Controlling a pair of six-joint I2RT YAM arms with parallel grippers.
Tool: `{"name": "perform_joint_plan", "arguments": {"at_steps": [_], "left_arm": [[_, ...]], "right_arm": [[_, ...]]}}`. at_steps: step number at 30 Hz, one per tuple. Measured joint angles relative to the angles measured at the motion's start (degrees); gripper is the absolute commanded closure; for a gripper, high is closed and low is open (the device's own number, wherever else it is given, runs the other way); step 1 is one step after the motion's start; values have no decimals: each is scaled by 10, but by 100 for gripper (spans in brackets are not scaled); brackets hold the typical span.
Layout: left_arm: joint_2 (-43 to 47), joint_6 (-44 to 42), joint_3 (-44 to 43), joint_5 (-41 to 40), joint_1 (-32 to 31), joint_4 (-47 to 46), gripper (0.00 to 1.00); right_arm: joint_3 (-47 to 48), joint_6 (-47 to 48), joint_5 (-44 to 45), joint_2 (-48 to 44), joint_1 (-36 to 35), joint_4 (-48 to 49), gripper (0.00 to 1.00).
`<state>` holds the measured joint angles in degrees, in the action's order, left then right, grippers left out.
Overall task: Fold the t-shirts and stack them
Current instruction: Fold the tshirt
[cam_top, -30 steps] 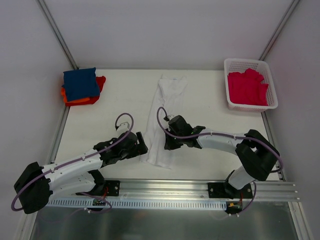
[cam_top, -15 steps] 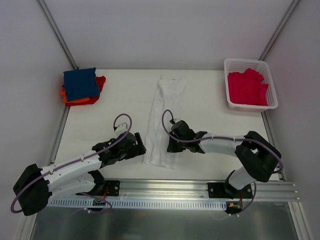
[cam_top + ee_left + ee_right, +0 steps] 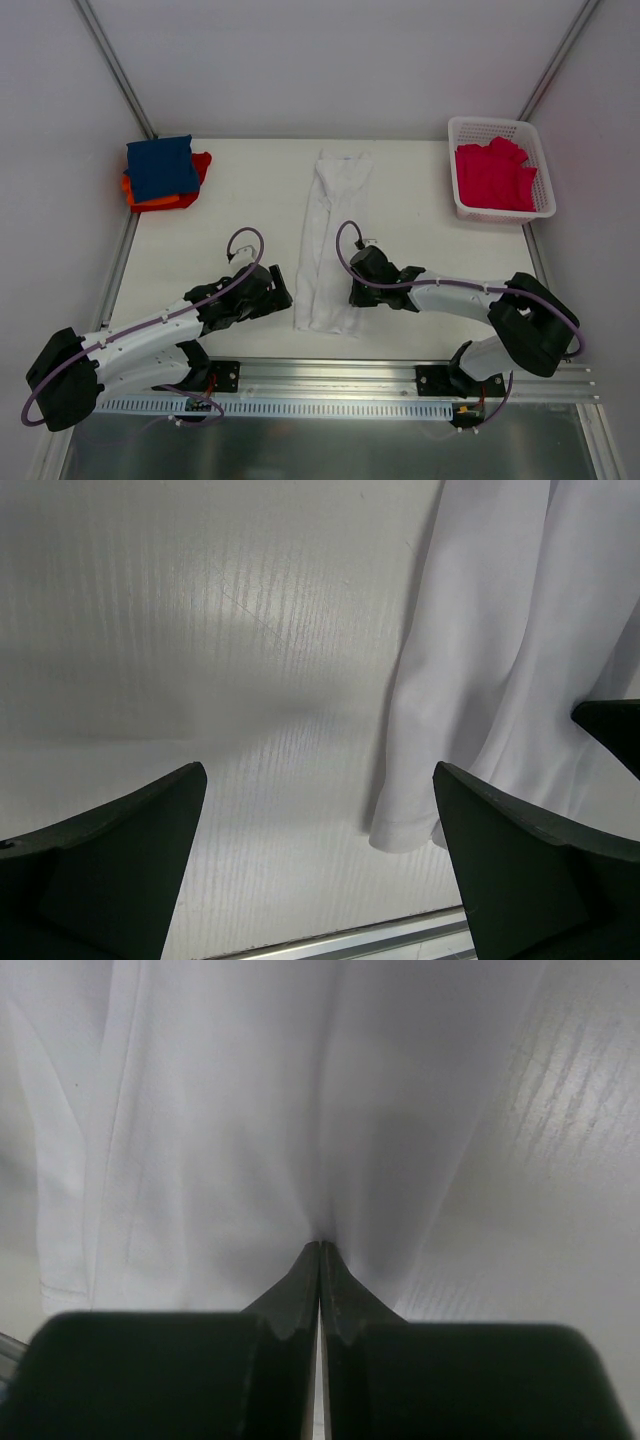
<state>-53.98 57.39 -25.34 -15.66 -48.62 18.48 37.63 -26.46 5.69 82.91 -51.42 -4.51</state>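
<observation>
White table [image 3: 230,215] first: your long white shirt [image 3: 325,230] lies down its middle, folded thin. The basket [image 3: 500,125] sits at the far right corner with pink shirts [image 3: 495,175] inside. At the far left, a blue shirt [image 3: 160,167] lies on an orange shirt [image 3: 160,203]. Your right gripper [image 3: 320,1245] is squeezed tight on the white shirt near its bottom end. Your left gripper [image 3: 315,780] is wide open, holding nothing, just beside that end.

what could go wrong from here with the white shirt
The right hand is shut on only a small pinch of the white t-shirt; a pull may slip it out or bunch it.
The left hand is open beside the shirt, holding nothing, so a one-sided pull could skew the fold.
</observation>
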Motion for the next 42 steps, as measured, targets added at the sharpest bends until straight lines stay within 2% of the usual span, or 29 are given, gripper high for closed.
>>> {"name": "perform_joint_plan", "arguments": {"at_steps": [22, 37, 42], "left_arm": [[8, -1, 9, 1, 4, 0, 1], [8, -5, 10, 1, 7, 3, 1], [-4, -12, 10, 3, 7, 2, 1]], "right_arm": [[-3, -29, 22, -4, -1, -11, 99], [-17, -35, 63, -34, -1, -48, 99], [1, -12, 60, -31, -1, -82, 96]]}}
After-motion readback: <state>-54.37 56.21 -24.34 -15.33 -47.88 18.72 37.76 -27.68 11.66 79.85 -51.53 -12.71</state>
